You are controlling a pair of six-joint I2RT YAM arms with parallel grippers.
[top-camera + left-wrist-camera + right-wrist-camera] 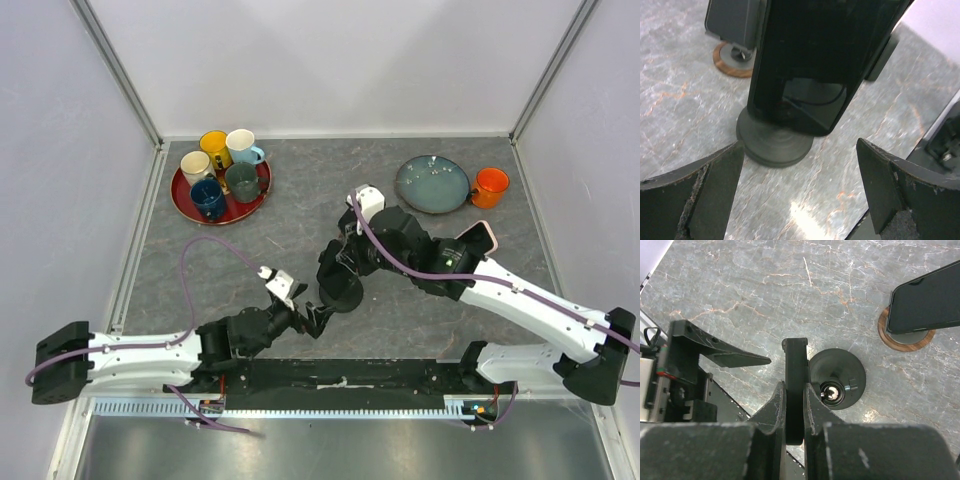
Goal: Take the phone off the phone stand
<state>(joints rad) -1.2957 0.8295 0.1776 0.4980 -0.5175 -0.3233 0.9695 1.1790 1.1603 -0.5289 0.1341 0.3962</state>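
Two grippers worked at one phone stand, a black disc base with a ball joint on top. Left of the stand, the left gripper hung low with its jaws spread wide, holding nothing and clear of the base.

Over the stand stood the phone, a thin dark slab held upright with its lower end just above the base. Whether it still sat in the cradle could not be told. The right gripper reached in from the stand's right and had its jaws pressed onto the phone's two flat faces.

The phone looked rigid and light. Its glossy faces were likely slippery and the glass fragile, so a firm pinch across the faces near the middle seemed the right hold. A straight lift, without twisting against the cradle, seemed the safest way off the stand.

Far left of the stand and behind it, a red tray carried five mugs standing upright. Nothing showed inside them, though the dark blue one was too dark to judge.

Right of the stand, a second phone leaned on a wood-rimmed base. Behind it, a teal plate held only small specks. An orange mug stood just beside the plate's right edge and looked empty.
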